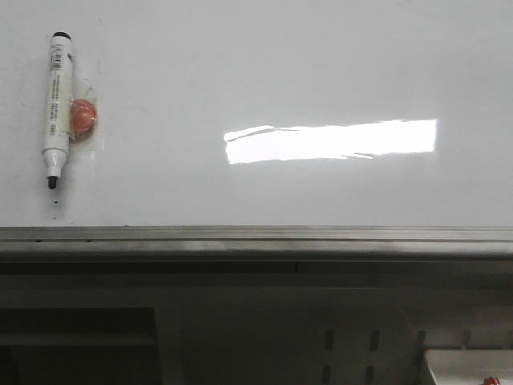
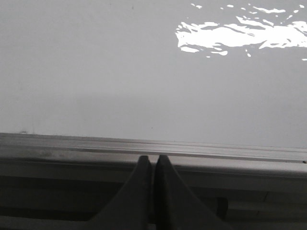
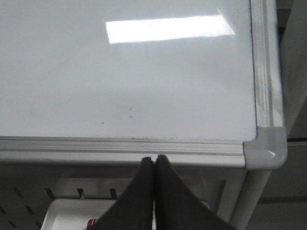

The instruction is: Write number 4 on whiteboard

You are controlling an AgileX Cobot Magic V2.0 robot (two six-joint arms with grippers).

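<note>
The whiteboard point(image 1: 264, 64) fills the front view, glossy white with a bright rectangular glare and a grey metal rail along its lower edge. No number 4 shows on it. A white marker with a black cap and tip point(image 1: 56, 104) lies on the board at the far left, beside an orange round magnet point(image 1: 83, 116). A small black dot mark point(image 1: 54, 202) sits below the marker tip. My left gripper point(image 2: 153, 158) is shut and empty, just below the rail. My right gripper point(image 3: 154, 159) is shut and empty, below the rail near the board's grey corner cap point(image 3: 266, 148). Neither gripper shows in the front view.
Below the rail is a grey perforated panel point(image 1: 353, 345). A white tray-like object with a small red part point(image 1: 473, 369) sits at the lower right; it also shows in the right wrist view point(image 3: 72, 215). The board point(image 3: 120, 86) ends at its right frame.
</note>
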